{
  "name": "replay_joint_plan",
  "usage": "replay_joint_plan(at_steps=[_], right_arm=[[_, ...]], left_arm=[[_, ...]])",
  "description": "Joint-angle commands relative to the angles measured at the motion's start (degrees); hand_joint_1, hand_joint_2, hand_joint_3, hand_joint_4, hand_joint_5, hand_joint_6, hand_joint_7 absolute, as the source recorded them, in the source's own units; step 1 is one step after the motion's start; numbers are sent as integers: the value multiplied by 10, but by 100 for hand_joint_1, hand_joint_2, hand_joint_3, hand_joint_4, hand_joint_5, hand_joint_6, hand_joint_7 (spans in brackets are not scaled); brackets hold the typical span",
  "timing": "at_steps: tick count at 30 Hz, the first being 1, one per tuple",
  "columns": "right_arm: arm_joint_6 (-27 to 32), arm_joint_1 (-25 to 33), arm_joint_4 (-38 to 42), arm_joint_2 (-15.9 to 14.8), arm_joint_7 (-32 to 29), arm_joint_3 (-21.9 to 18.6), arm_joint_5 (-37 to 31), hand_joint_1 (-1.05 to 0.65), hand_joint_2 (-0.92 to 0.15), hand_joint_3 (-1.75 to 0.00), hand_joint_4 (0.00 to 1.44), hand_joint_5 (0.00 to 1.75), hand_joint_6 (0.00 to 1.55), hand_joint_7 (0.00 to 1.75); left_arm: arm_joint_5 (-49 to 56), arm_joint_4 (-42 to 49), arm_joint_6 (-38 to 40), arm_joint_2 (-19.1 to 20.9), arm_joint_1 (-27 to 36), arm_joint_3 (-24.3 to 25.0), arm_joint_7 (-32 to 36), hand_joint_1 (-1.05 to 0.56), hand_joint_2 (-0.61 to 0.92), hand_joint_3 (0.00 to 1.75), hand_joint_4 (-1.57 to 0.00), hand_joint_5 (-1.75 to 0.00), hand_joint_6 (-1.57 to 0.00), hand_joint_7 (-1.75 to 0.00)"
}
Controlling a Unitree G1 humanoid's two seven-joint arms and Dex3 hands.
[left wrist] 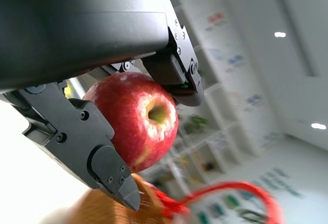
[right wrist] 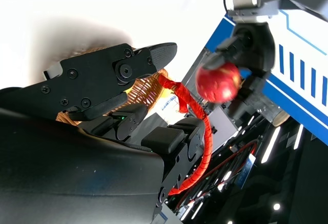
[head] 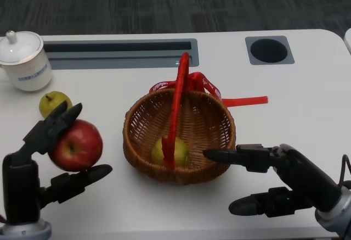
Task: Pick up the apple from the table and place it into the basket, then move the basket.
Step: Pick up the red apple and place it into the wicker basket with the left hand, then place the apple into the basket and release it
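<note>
My left hand (head: 52, 157) grips a red apple (head: 76, 145) and holds it above the table, left of the basket. In the left wrist view the apple (left wrist: 138, 121) sits between the black fingers (left wrist: 77, 137). The wicker basket (head: 219, 141) with a red handle (head: 178, 102) stands mid-table and holds a yellow-green fruit (head: 170, 151). My right hand (head: 279, 179) is open beside the basket's right rim, one finger hovering over the rim. The right wrist view shows the basket (right wrist: 148, 88), its handle (right wrist: 197, 131) and the held apple (right wrist: 218, 80) beyond.
A yellow-green pear (head: 54, 102) lies on the table behind my left hand. A white lidded cup (head: 23, 60) stands at the far left. A grey slot (head: 120, 53) and a round grey port (head: 269, 49) sit along the table's back. A red ribbon (head: 244, 101) trails right of the basket.
</note>
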Motion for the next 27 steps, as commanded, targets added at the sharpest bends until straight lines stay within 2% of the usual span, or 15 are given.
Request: replay_joint_plan(at_steps=[1,6,13,19,27], right_arm=[[1,-1,0,-3,6,2,10,-41,-90,0,66,0,56,0],[2,-4,1,2,7,5,8,-40,-90,0,66,0,56,0],[1,-1,1,3,4,4,5,-40,-90,0,65,0,56,0],[1,2,0,2,3,3,5,-40,-91,0,65,0,56,0],[-6,9,-5,2,1,2,7,-40,-91,0,66,0,56,0]], left_arm=[[-56,-100,18,-6,15,-15,-57,-25,82,0,-125,-1,-109,0],[-104,-173,59,-21,0,-35,-132,-26,82,0,-127,-2,-111,-1],[-125,-205,108,-55,-32,-39,-194,-25,82,0,-126,-1,-111,0],[-145,-175,144,-75,-67,-39,-233,-23,83,0,-126,-1,-110,0],[-165,-77,181,-84,-119,-31,-286,-19,83,0,-126,-1,-110,0]])
